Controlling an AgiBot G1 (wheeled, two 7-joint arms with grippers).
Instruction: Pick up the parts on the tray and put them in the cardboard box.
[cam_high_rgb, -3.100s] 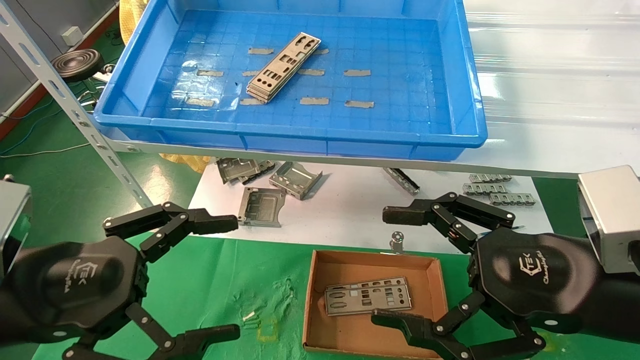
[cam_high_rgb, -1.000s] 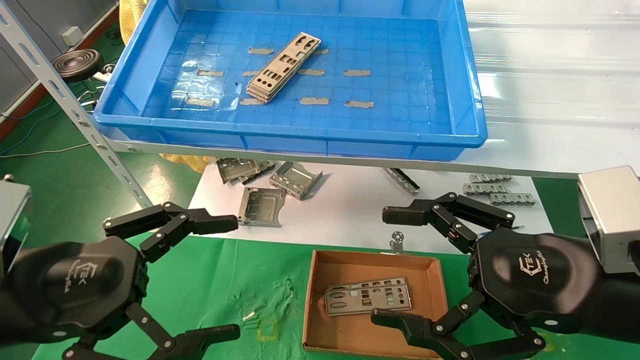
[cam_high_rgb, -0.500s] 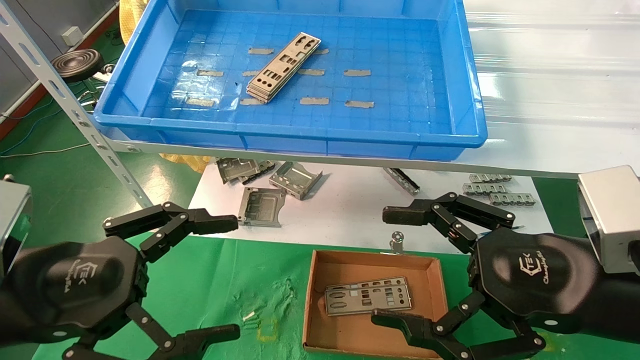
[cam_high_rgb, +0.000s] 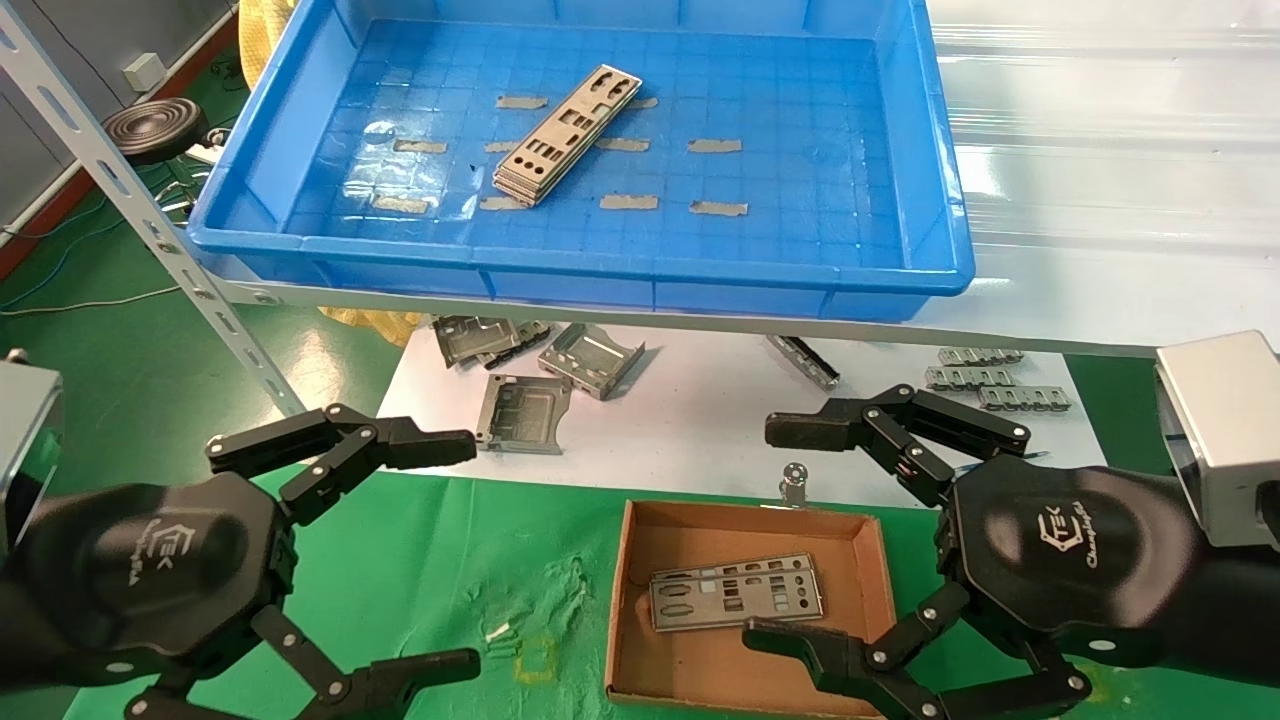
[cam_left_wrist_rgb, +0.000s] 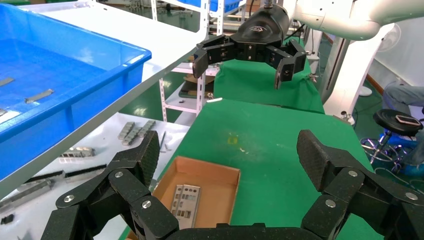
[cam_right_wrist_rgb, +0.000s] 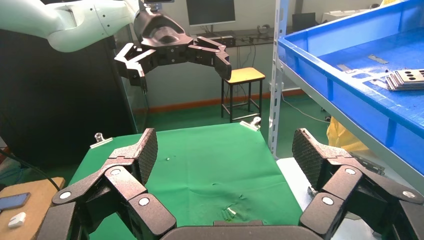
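Punched flat metal parts (cam_high_rgb: 566, 136) stacked on grid-floored blue tray (cam_high_rgb: 850, 200)

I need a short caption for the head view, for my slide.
Both open tools, left and right, wait near the cardboard box holding two plates; more plates lie in the tray.

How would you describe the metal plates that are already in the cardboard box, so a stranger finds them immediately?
Find the green cloth between the open, empty left gripper and right gripper; the small brown cardboard box sits there. Two thin, flat silver-grey plates with punched cut-outs lie on its floor. The similar plates in the blue tray form a stack; these two overlap.
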